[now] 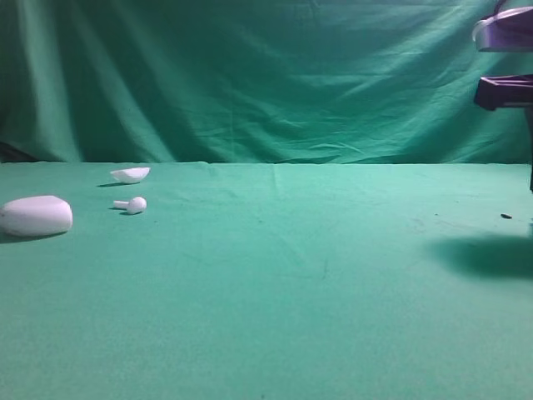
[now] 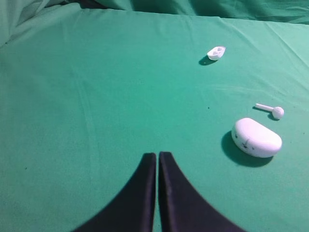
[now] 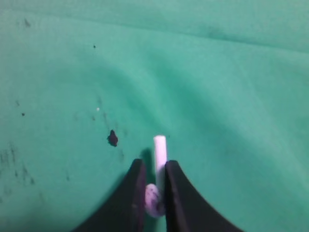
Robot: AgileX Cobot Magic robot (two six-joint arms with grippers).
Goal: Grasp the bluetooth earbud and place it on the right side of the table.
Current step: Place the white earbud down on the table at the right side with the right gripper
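My right gripper is shut on a bluetooth earbud. Its white stem sticks out forward between the black fingers, and its rounded head sits deeper between them, over the green table. A second, alike earbud lies on the table at the far left; it also shows in the left wrist view. My left gripper is shut and empty, above bare cloth to the left of the case. In the exterior view only part of the right arm shows, at the top right.
A white pebble-shaped case lies at the left edge, also in the left wrist view. A white shell-shaped lid lies behind the loose earbud. A small dark speck marks the cloth at the right, near the arm's shadow.
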